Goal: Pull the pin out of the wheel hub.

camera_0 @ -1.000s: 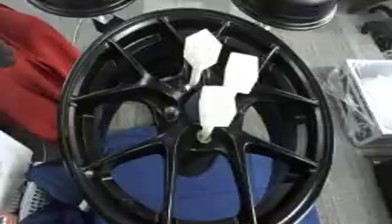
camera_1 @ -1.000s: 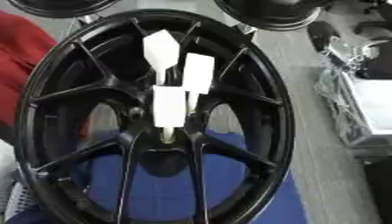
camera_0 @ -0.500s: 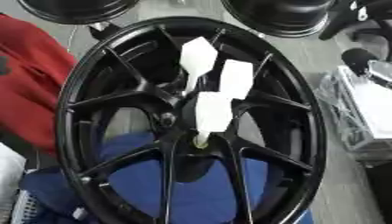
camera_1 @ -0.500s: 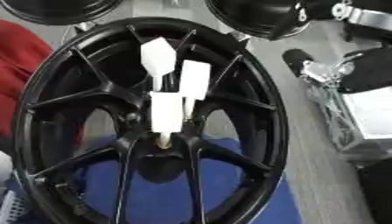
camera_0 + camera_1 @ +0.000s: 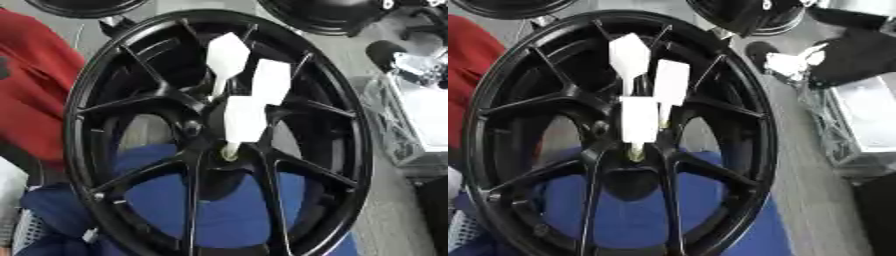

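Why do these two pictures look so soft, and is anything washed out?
Left eye view: the whole frame is slightly blurred, the white pins in the black wheel hub bleached featureless. Right eye view: same softness, the spokes merging into black, the pale tray at right glaring. Only the right robot hand shows.

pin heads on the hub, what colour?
White; the three pins in the black wheel hub show best in the left eye view.

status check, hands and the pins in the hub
Only the right hand in view. Three white pins seated in the hub of the black wheel, none pulled. Nothing blocking the hub.
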